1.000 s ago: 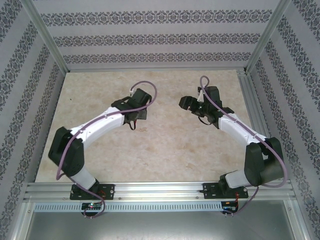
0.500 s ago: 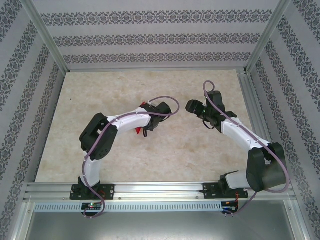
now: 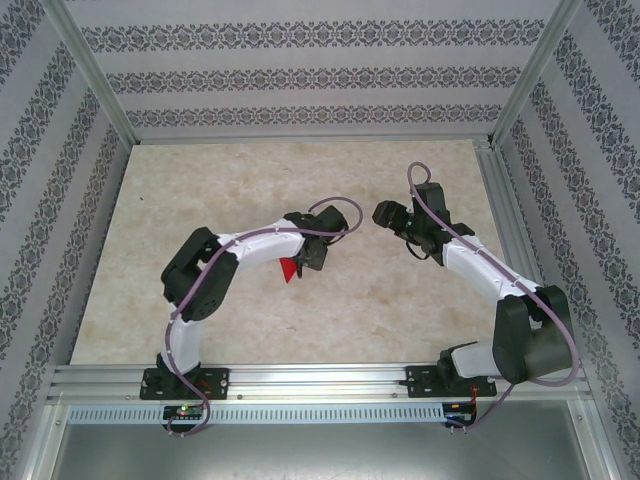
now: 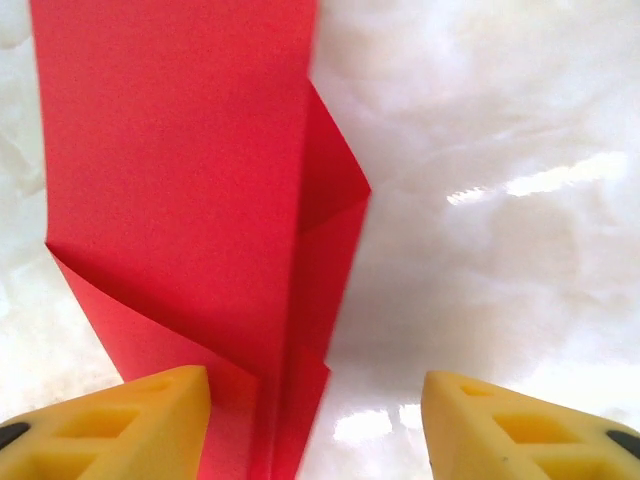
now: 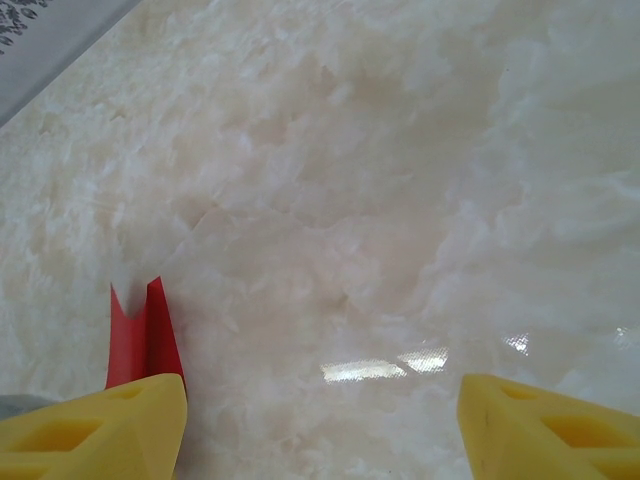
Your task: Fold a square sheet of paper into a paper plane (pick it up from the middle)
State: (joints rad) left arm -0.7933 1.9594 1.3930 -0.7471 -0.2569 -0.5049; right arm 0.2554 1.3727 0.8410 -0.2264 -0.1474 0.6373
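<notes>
Caught the paper plane [image 4: 180,200] in the middle of the table [image 3: 350,310], unclamped between the parted fingers of the left gripper [image 4: 310,385]. Looked feather-light, thin, easily crumpled; likely stiffest to pinch along the layered centre crease. Found the right gripper [image 5: 320,390] nearby, spread wide, empty.

The paper plane [image 3: 290,268] lay on the table [image 3: 200,180] near its middle, under the left gripper [image 3: 306,258] and between its fingers [image 4: 130,425]. The right gripper [image 3: 384,213] stood farther right and behind, well apart.

White arms [image 3: 255,241], purple cables [image 3: 338,200], yellow, perhaps foam, fingers [image 4: 120,425].
</notes>
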